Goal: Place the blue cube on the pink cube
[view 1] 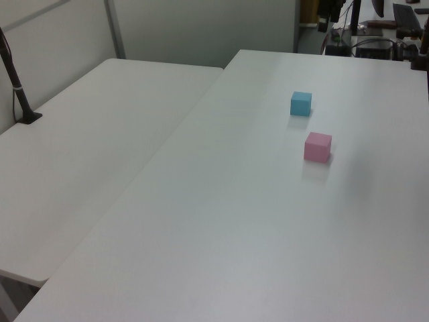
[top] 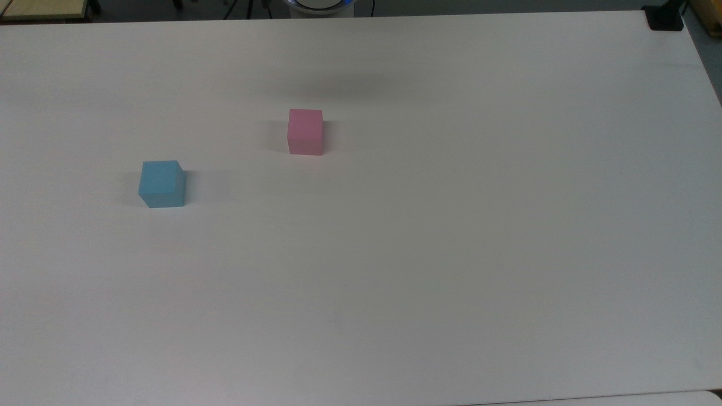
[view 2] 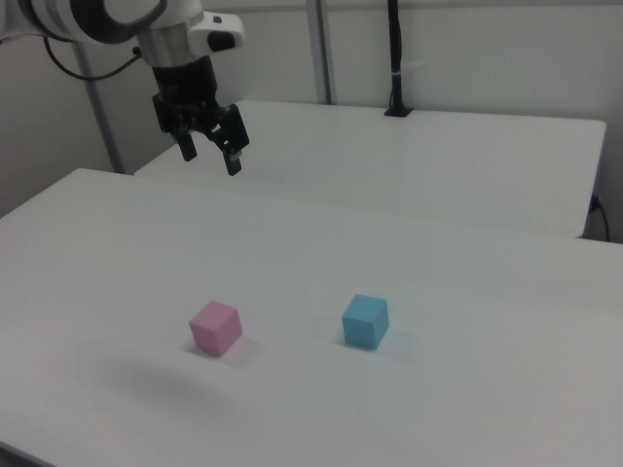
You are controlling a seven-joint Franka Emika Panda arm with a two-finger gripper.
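Pincer (view 2: 210,156) released, empty, high above table (top: 451,254) — blue cube (top: 162,184) and pink cube (top: 305,131) apart.

In the right view we see our arm reaching in from the upper left, wrist bent downward. Our end effector (view 2: 210,152) hangs high in the air, its two dark fingers (view 2: 234,156) spread apart, holding nothing.

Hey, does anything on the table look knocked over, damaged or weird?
Nothing stands out. The blue cube and pink cube sit flat and apart on the table, both intact; the open gripper hangs above, holding nothing.
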